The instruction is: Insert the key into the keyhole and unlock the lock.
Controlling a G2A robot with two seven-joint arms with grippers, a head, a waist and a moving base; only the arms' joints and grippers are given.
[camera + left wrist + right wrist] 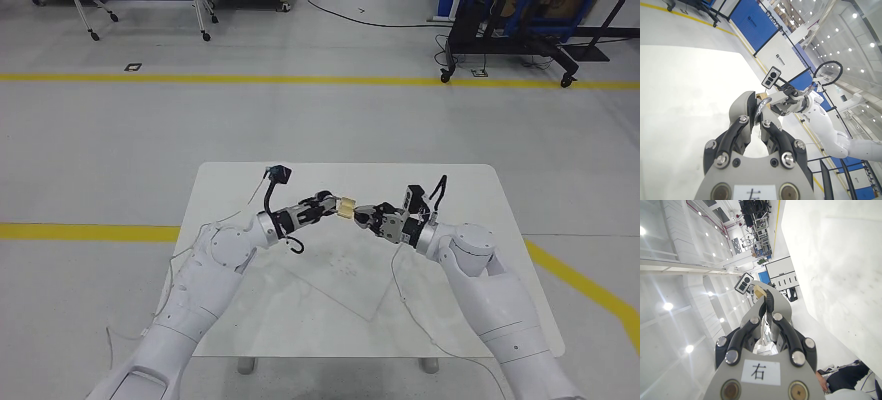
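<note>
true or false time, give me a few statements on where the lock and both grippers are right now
1. The brass lock is held in the air between the two arms. True.
2. The brass lock lies flat on the table. False: it is lifted above the table.
3. The left gripper is wide open. False: its jaws are shut on the lock's silver shackle.
4. The right gripper has its jaws closed, with the tips at the lock. True.
</note>
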